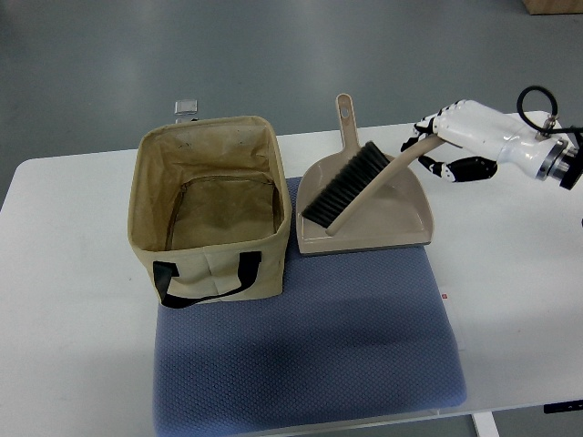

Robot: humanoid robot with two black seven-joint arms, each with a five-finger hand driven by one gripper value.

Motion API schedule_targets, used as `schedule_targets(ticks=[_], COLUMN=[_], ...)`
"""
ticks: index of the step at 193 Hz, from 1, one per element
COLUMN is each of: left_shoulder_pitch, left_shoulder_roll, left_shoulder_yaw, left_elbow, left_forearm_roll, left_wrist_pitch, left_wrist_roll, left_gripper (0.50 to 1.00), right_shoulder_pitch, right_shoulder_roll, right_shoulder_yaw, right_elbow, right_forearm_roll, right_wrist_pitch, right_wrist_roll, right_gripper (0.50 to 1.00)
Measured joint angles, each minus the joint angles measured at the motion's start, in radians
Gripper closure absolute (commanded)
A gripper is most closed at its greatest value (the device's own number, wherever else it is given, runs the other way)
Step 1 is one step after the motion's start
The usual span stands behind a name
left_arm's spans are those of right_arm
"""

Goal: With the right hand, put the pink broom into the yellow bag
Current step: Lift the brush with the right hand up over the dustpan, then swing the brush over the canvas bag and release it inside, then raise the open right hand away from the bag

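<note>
A beige-pink hand broom (351, 185) with dark bristles is held up slanted above a matching dustpan (383, 218), its handle pointing up to the right. My right hand (446, 141) comes in from the right edge and its fingers are curled around the end of the broom handle. The yellowish tan fabric bag (211, 208) with black straps stands open and upright to the left of the dustpan, its inside empty. The left arm is out of view.
The bag and dustpan sit on a blue-grey mat (310, 346) on a white table (64, 319). A small metal clip (187, 107) shows at the table's far edge behind the bag. The dustpan's handle (346, 114) points away from me.
</note>
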Motion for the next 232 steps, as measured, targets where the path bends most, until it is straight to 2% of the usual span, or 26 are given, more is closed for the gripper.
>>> schedule_targets(ticks=[43, 116, 121, 125, 127, 136, 140, 149, 159, 168, 204, 232], left_shoulder_pitch=[0.000, 0.000, 0.000, 0.000, 0.000, 0.000, 0.000, 0.000, 0.000, 0.000, 0.000, 0.000], left_shoulder_roll=[0.000, 0.000, 0.000, 0.000, 0.000, 0.000, 0.000, 0.000, 0.000, 0.000, 0.000, 0.000], left_shoulder_yaw=[0.000, 0.000, 0.000, 0.000, 0.000, 0.000, 0.000, 0.000, 0.000, 0.000, 0.000, 0.000], left_elbow=[0.000, 0.000, 0.000, 0.000, 0.000, 0.000, 0.000, 0.000, 0.000, 0.000, 0.000, 0.000], left_forearm_roll=[0.000, 0.000, 0.000, 0.000, 0.000, 0.000, 0.000, 0.000, 0.000, 0.000, 0.000, 0.000], left_wrist_pitch=[0.000, -0.001, -0.001, -0.001, -0.001, -0.001, -0.001, -0.001, -0.001, -0.001, -0.001, 0.000], left_wrist_roll=[0.000, 0.000, 0.000, 0.000, 0.000, 0.000, 0.000, 0.000, 0.000, 0.000, 0.000, 0.000], left_gripper=[0.500, 0.500, 0.500, 0.500, 0.500, 0.500, 0.500, 0.500, 0.500, 0.500, 0.500, 0.500], right_shoulder_pitch=[0.140, 0.190, 0.188, 0.186, 0.185, 0.181, 0.178, 0.170, 0.162, 0.158, 0.141, 0.106], right_shoulder_roll=[0.081, 0.303, 0.315, 0.325, 0.329, 0.346, 0.353, 0.365, 0.373, 0.378, 0.381, 0.373], right_shoulder_yaw=[0.054, 0.067, 0.065, 0.063, 0.062, 0.059, 0.059, 0.058, 0.058, 0.059, 0.072, 0.104], right_elbow=[-0.107, -0.117, -0.117, -0.117, -0.117, -0.117, -0.117, -0.117, -0.117, -0.118, -0.119, -0.125], right_forearm_roll=[0.033, -0.082, -0.088, -0.092, -0.093, -0.098, -0.100, -0.102, -0.102, -0.102, -0.086, -0.042], right_wrist_pitch=[0.008, 0.012, 0.011, 0.009, 0.008, 0.003, 0.002, -0.001, -0.007, -0.016, -0.065, -0.074], right_wrist_roll=[-0.007, -0.018, -0.018, -0.018, -0.018, -0.018, -0.018, -0.018, -0.018, -0.018, -0.015, -0.011], right_gripper=[1.000, 1.000, 0.932, 0.902, 0.901, 0.832, 0.820, 0.744, 0.695, 0.632, 0.621, 0.621])
